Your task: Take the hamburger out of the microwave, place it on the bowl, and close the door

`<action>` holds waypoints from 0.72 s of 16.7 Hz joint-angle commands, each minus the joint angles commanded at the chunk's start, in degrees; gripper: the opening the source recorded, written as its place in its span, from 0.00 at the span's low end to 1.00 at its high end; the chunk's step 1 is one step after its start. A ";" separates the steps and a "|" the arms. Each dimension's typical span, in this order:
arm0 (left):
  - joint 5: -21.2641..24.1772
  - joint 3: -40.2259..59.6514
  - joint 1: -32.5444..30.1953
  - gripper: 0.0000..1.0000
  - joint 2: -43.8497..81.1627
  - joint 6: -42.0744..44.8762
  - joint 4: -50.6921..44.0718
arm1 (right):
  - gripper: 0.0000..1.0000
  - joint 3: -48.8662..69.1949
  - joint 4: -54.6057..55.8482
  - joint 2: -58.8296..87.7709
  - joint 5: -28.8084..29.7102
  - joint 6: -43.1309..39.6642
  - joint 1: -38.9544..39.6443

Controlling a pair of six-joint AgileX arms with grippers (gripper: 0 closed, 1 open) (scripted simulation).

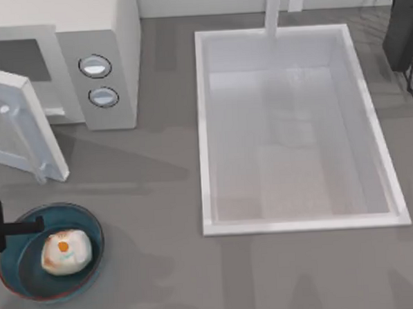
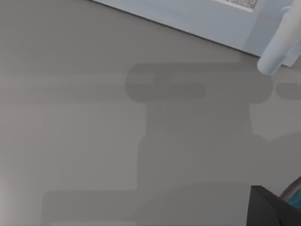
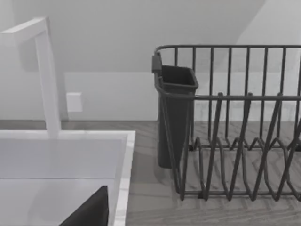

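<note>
The hamburger (image 1: 66,251), a cream lump with an orange spot, lies inside the teal bowl (image 1: 22,275) at the table's front left. My left gripper (image 1: 35,224) hovers over the bowl's left rim, open and apart from the hamburger; one dark finger (image 2: 273,209) shows in the left wrist view beside a sliver of the bowl (image 2: 295,195). The microwave (image 1: 104,56) stands at the back left with its door (image 1: 18,126) swung open toward the front. The door's white handle (image 2: 277,47) shows in the left wrist view. My right gripper (image 3: 89,212) is out of the top view, its camera facing the sink's far right corner.
A white rectangular sink (image 1: 202,141) with a faucet (image 1: 274,9) takes up the table's middle and right. A dark wire dish rack (image 3: 235,132) with a cup holder (image 1: 402,26) stands at the back right. Bare grey counter lies between the bowl and the sink.
</note>
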 joint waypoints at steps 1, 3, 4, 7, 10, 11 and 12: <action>0.00 0.00 0.00 0.00 0.00 0.00 0.00 | 1.00 0.00 0.00 0.00 0.00 0.00 0.00; 0.23 0.34 0.20 0.00 0.41 0.04 0.06 | 1.00 0.00 0.00 0.00 0.00 0.00 0.00; 0.22 0.90 0.18 0.00 1.16 0.04 0.43 | 1.00 0.00 0.00 0.00 0.00 0.00 0.00; 0.19 4.67 0.05 0.00 7.09 0.03 2.96 | 1.00 0.00 0.00 0.00 0.00 0.00 0.00; 0.12 9.96 -0.15 0.00 17.29 0.02 6.65 | 1.00 0.00 0.00 0.00 0.00 0.00 0.00; 0.10 11.72 -0.22 0.00 20.64 0.01 7.93 | 1.00 0.00 0.00 0.00 0.00 0.00 0.00; 0.07 13.35 -0.28 0.00 23.58 0.01 9.14 | 1.00 0.00 0.00 0.00 0.00 0.00 0.00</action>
